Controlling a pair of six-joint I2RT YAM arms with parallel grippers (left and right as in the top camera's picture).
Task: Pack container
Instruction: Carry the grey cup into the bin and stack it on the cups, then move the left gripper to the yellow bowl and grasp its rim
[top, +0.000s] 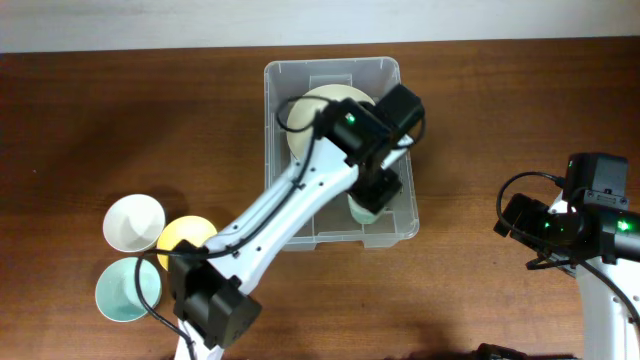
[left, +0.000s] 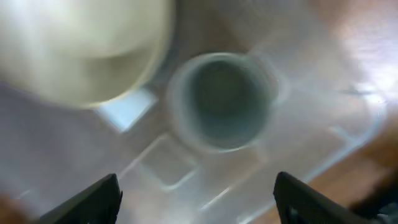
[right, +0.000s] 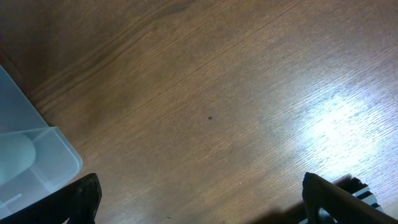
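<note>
The clear container (top: 331, 64) stands mid-table. Inside it lie a cream bowl (top: 318, 122) at the far end and a pale green cup (top: 362, 211) upright near the front right. My left gripper (top: 378, 186) hangs over that cup. In the blurred left wrist view the cup (left: 221, 101) sits ahead of the open left gripper (left: 196, 205), apart from both black fingers (left: 93, 202), with the cream bowl (left: 81, 50) and a white label (left: 127, 109) beside it. My right gripper (right: 199, 202) is open over bare wood, right of the container's corner (right: 37, 155).
Outside the container, at the front left, stand a white cup (top: 133, 222), a yellow cup (top: 185, 237) and a mint cup (top: 126, 291). The left arm (top: 280, 225) stretches over the container's front wall. The right arm (top: 580, 225) stays at the table's right edge.
</note>
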